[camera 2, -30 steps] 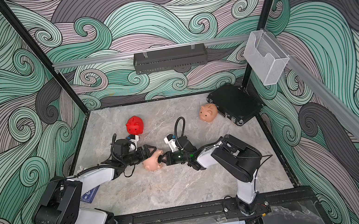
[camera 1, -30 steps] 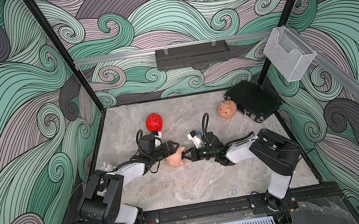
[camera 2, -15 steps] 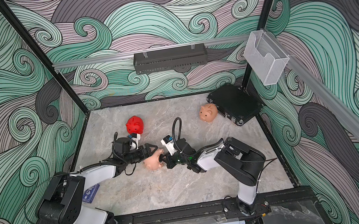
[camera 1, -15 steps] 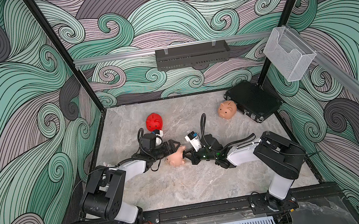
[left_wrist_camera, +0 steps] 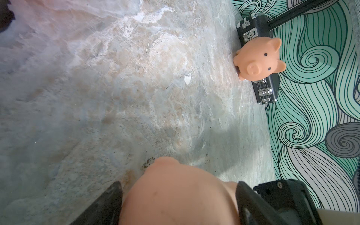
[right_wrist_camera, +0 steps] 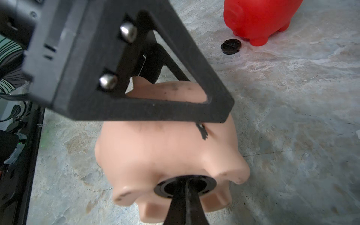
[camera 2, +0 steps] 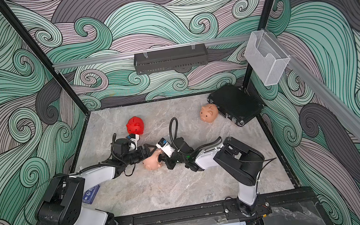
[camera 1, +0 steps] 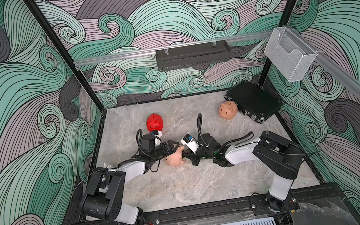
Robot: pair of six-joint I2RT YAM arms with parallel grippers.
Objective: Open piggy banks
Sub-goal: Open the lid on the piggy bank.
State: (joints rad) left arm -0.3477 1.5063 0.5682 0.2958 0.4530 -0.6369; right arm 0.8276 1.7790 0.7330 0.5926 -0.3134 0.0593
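The right gripper (right_wrist_camera: pixel 186 185), fingers pinched together, pokes into the black plug (right_wrist_camera: pixel 162 189) in the belly of a tipped peach pig (right_wrist_camera: pixel 165 152) at the middle of the table (camera 1: pixel 185 185). The left gripper (left_wrist_camera: pixel 179 200) clamps the pig's body. A loose plug (right_wrist_camera: pixel 231 46) lies by the red pig (camera 1: pixel 154 122). A second peach pig (camera 1: pixel 228 110) stands just beside the black case (camera 1: pixel 254 102). The print on the blue card (camera 2: pixel 90 194) is too small to read.

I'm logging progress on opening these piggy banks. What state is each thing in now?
pale piggy bank: on its side, belly plug in place.
left gripper: closed on the pale piggy bank.
right gripper: shut, tips in the belly plug.
red piggy bank: upright, untouched.
loose plug: lying beside the red piggy bank.
peach piggy bank: upright, untouched, beside the black case.
black case: closed.
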